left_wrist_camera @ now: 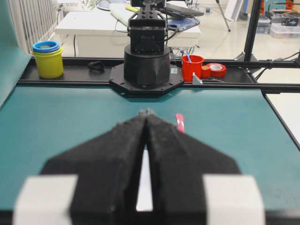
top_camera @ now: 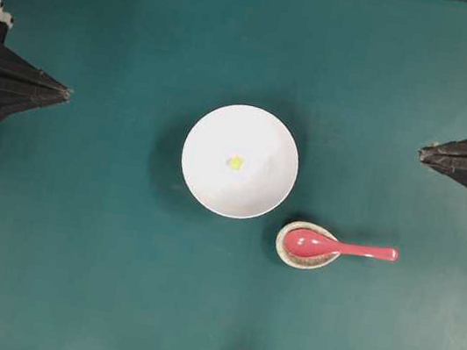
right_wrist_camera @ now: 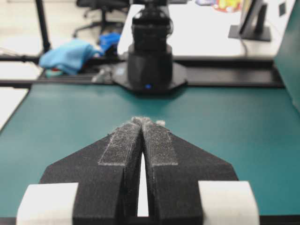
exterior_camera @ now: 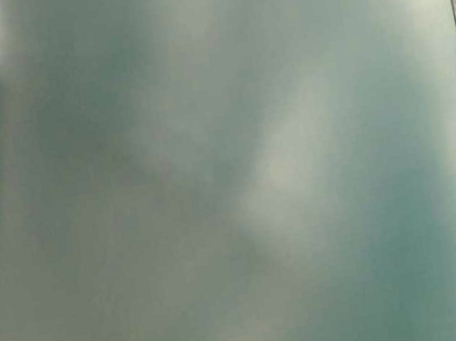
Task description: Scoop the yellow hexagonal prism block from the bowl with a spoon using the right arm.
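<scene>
The white bowl (top_camera: 208,140) sits at the middle of the green table, with the tiny yellow hexagonal prism block (top_camera: 234,163) lying inside it. Just right of and below the bowl, the pink-red spoon (top_camera: 338,247) rests with its scoop in a small speckled spoon rest (top_camera: 285,256), handle pointing right. My right gripper (top_camera: 422,152) hangs at the right edge, shut and empty, far from the spoon. My left gripper (top_camera: 68,94) is shut at the left edge. In the left wrist view the spoon handle's tip (left_wrist_camera: 179,123) shows beyond the shut left gripper (left_wrist_camera: 146,112); that gripper hides most of the bowl.
Green mat covers the whole table (top_camera: 67,273). The opposite arm's black base (left_wrist_camera: 146,65) stands at the far edge, with a yellow cup (left_wrist_camera: 47,61) and a red cup (left_wrist_camera: 192,66) on the rail behind. The table-level view is a blur of green.
</scene>
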